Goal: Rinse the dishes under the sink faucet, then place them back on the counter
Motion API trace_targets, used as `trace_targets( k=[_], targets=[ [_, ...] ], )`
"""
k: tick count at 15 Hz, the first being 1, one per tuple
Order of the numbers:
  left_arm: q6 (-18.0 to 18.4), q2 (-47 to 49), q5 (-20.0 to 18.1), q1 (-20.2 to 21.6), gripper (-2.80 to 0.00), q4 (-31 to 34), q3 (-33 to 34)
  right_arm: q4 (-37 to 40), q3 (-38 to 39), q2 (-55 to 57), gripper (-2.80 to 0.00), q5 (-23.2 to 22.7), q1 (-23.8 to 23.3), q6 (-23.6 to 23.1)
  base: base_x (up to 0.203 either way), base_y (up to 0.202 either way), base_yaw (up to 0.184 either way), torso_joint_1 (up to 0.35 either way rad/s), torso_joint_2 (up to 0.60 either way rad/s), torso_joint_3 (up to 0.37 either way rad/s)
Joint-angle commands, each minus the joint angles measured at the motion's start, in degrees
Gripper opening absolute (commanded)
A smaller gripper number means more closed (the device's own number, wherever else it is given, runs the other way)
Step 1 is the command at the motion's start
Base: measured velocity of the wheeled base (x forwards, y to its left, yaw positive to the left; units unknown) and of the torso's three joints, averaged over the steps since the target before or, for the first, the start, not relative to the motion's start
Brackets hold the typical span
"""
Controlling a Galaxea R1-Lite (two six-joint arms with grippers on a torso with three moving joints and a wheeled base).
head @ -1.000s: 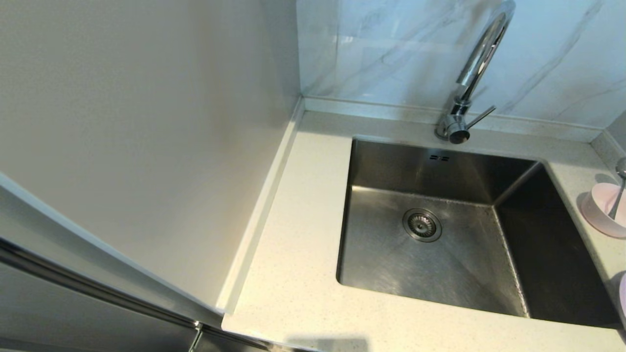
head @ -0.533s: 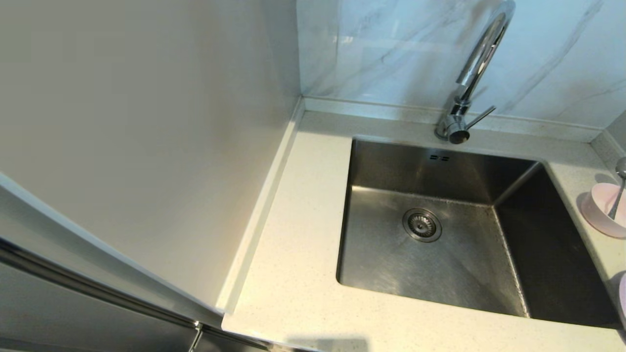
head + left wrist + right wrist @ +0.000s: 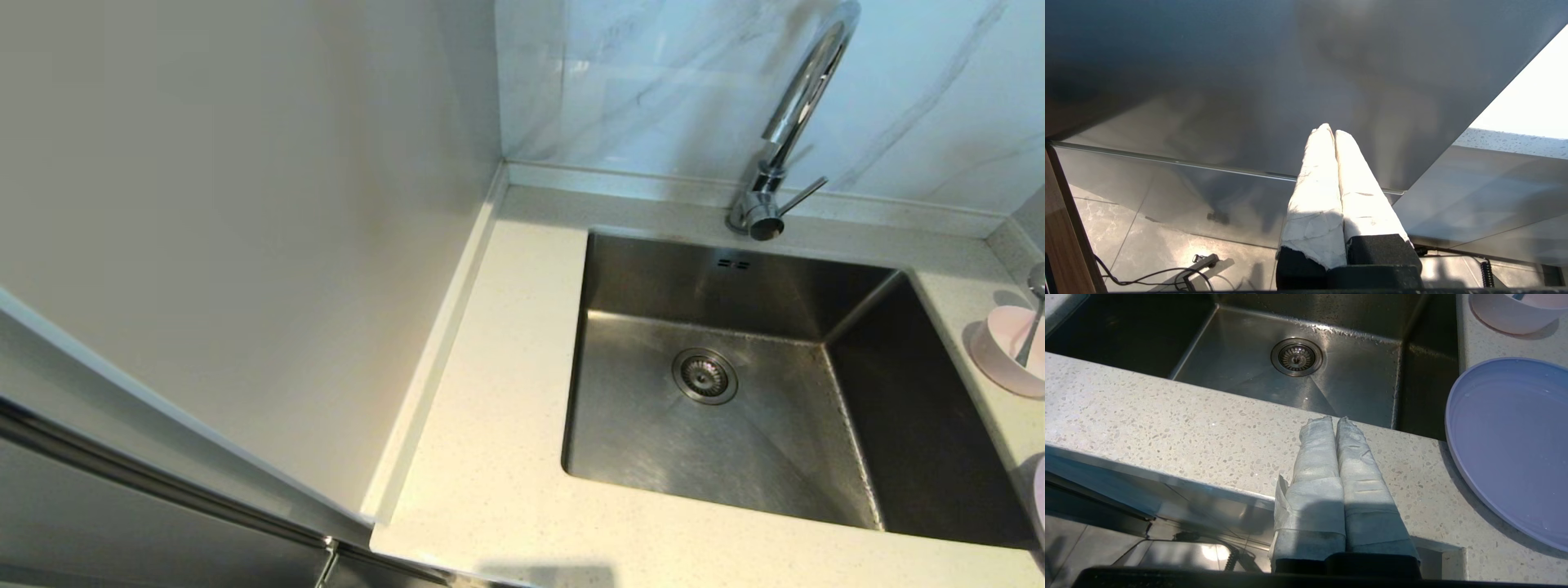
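The steel sink (image 3: 645, 441) lies empty, with the chrome sink faucet (image 3: 796, 106) behind it. Of the dishes, a pale pink bowl (image 3: 1000, 347) stands on the counter (image 3: 506, 408) right of the basin, and a sliver of the lilac plate (image 3: 1039, 490) shows nearer me. Neither arm appears in the head view. My right gripper (image 3: 1334, 419) is shut and empty, held low over the counter's (image 3: 1167, 424) front strip, with the lilac plate (image 3: 1515, 445) beside it, the bowl (image 3: 1511, 316) beyond and the sink (image 3: 1241, 363) ahead. My left gripper (image 3: 1329, 130) is shut and empty, parked beside the worktop before a grey cabinet front.
A thin metal utensil (image 3: 1030, 327) leans in the pink bowl. A tall pale panel (image 3: 245, 245) walls off the counter's left side, and marbled tiles (image 3: 653, 82) back the sink. A low raised rim (image 3: 620, 181) runs along the counter's back edge.
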State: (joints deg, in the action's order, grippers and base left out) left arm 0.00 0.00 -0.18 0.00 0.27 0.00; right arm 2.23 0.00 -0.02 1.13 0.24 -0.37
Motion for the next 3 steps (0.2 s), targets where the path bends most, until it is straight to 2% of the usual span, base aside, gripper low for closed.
trace_targets(
  k=[1,3],
  targets=[
    [0.0,0.0,0.0,0.0,-2.8,0.0,0.0,-0.1,0.2,0.1,-2.8,0.0,0.0,0.5,0.0,0.0,0.0,0.0,0.0,0.0],
    [0.0,0.0,0.0,0.0,-2.8,0.0,0.0,-0.1,0.2,0.1,-2.8,0.0,0.0,0.5,0.0,0.0,0.0,0.0,0.0,0.0]
  ],
)
